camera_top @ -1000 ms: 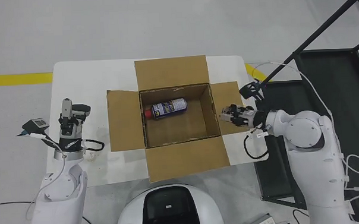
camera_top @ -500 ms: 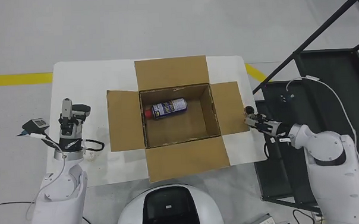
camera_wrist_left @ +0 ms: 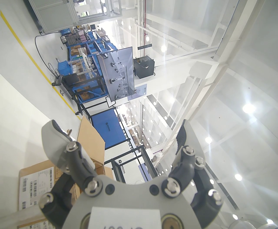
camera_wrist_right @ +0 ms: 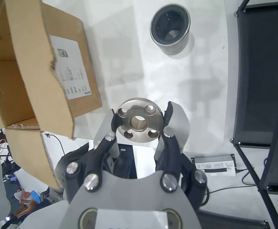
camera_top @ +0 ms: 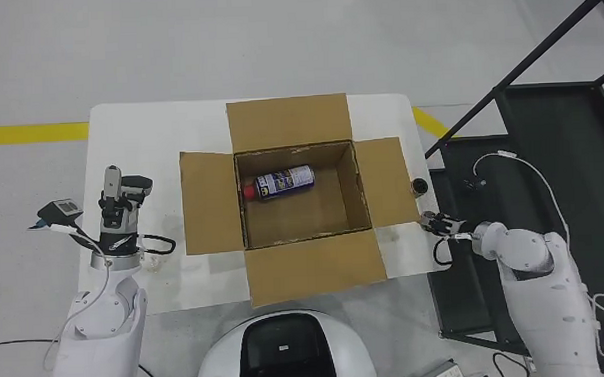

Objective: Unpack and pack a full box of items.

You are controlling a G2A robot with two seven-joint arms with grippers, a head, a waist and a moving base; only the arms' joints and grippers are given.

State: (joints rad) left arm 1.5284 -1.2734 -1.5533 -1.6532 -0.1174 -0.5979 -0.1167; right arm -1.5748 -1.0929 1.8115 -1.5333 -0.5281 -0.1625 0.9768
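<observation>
One heavy-looking, stiff, slick steel flange (camera_wrist_right: 139,132) (best held across its rim, as here) sits clamped in the right tool (camera_wrist_right: 140,115) just beside the box (camera_top: 290,121); the left tool (camera_wrist_left: 118,132) gapes wide.

Top camera looks straight down on the box (camera_top: 303,213); left wrist tilts ceilingward — right wrist, close, downward at its three-o'clock flap (camera_wrist_right: 65,71).
</observation>
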